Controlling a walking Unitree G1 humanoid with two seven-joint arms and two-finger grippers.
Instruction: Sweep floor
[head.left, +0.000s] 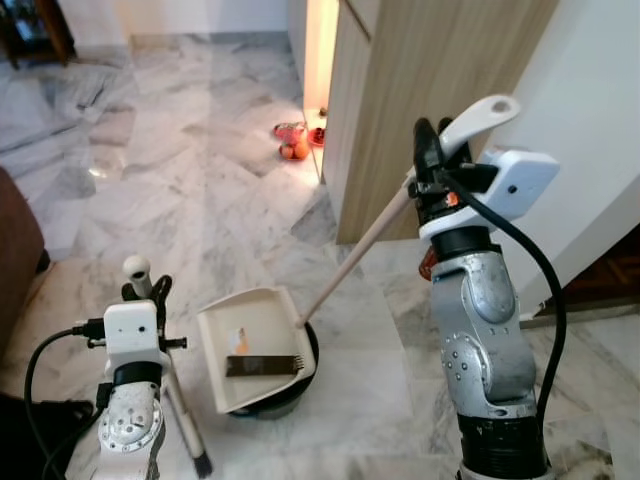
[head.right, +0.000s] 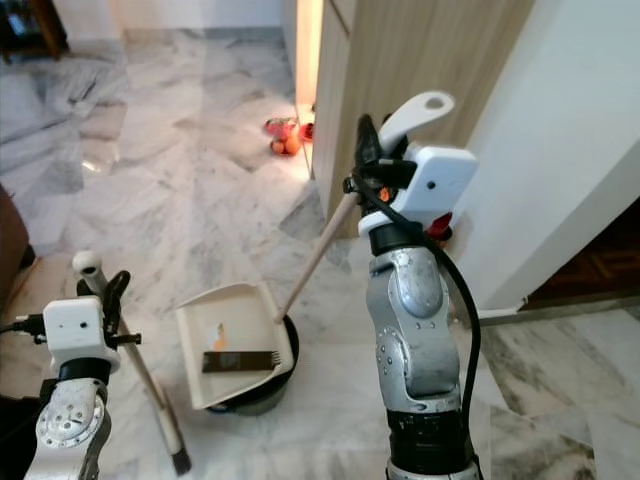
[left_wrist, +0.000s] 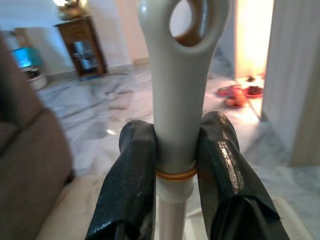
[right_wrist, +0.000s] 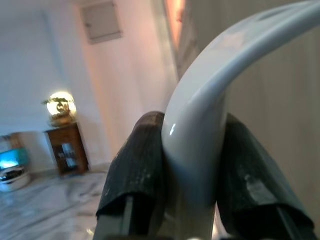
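So the grey-white marble floor (head.left: 200, 180) is the big thing here, and it looks mostly bare around the robot apart from some small red and orange items (head.left: 293, 142) lying by the wooden cabinet (head.left: 430, 90), well away from the action.

Next down: the cream plastic dustpan (head.left: 255, 345), tipped over a round black bin (head.left: 305, 375) with its comb edge toward the bin, and a bit of debris still sits on the pan. Its long pale wooden handle (head.left: 360, 250) runs up to the right end effector (head.left: 432, 150), whose two black fingers are clamped tight around the white looped grip.

The left end effector (left_wrist: 172, 165) is closed on the grey-white broom handle (head.left: 137, 272), just under its hanging loop; the dark brush end (head.left: 203, 464) rests on the floor beside the bin.

My take: this is the emptying step. I'd raise the right arm slowly so the pan tilts steeper over the bin, keeping its lip inside the rim. Keep the broom parked so it doesn't knock the bin.
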